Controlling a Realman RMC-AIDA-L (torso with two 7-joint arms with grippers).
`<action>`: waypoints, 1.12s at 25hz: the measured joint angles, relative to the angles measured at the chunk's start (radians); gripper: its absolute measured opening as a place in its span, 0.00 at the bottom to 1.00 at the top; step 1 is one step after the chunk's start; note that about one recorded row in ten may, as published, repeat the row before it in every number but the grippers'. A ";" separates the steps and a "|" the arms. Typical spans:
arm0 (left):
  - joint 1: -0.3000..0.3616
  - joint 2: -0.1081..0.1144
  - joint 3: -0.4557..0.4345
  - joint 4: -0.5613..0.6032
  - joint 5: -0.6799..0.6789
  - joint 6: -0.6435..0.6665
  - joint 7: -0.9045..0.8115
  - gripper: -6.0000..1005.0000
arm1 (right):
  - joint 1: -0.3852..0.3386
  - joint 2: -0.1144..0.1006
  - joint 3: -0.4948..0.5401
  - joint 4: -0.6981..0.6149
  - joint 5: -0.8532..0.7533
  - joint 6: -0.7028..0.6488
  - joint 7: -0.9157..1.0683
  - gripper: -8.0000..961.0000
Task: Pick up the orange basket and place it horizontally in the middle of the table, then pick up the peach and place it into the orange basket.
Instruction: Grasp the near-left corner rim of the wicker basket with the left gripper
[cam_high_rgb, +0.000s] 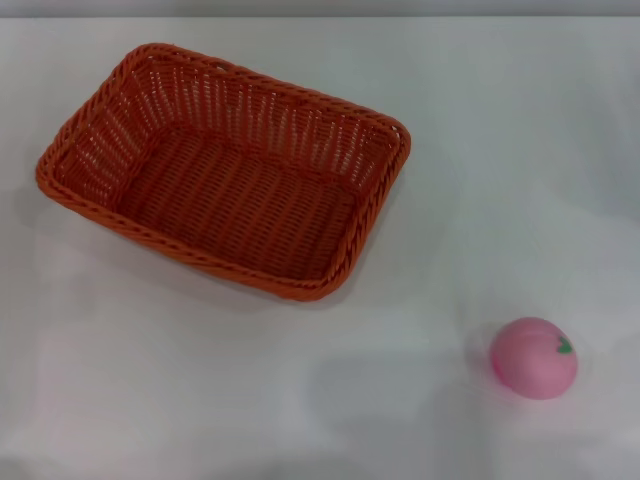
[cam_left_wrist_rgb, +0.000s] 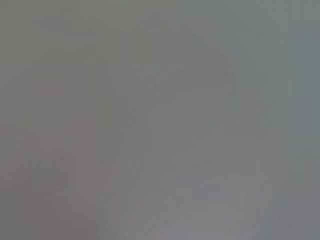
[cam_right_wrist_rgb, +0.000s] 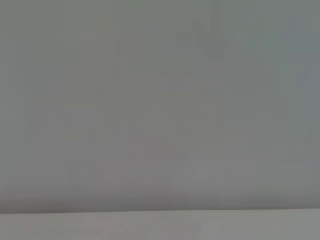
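Observation:
The orange basket (cam_high_rgb: 225, 170) lies on the white table (cam_high_rgb: 480, 180) at the left of the head view, turned at a slant, its long side running from upper left to lower right. It is empty. The peach (cam_high_rgb: 534, 357), pink with a small green leaf mark, rests on the table at the lower right, well apart from the basket. Neither gripper shows in the head view. Both wrist views hold only a plain grey surface, with no fingers and no task objects in them.
White tabletop stretches between the basket and the peach and along the front. The table's far edge (cam_high_rgb: 320, 17) runs across the top of the head view.

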 joint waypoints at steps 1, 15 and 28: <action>0.000 0.000 0.004 0.000 0.000 -0.001 0.000 0.52 | 0.000 0.000 -0.002 0.000 0.000 0.000 0.000 0.89; 0.002 0.005 0.082 -0.008 0.001 0.007 -0.087 0.52 | -0.003 -0.002 -0.029 0.000 0.000 -0.003 0.025 0.89; 0.010 0.005 0.199 -0.113 0.127 0.078 -0.256 0.52 | -0.036 -0.001 -0.229 -0.105 0.000 -0.059 0.191 0.89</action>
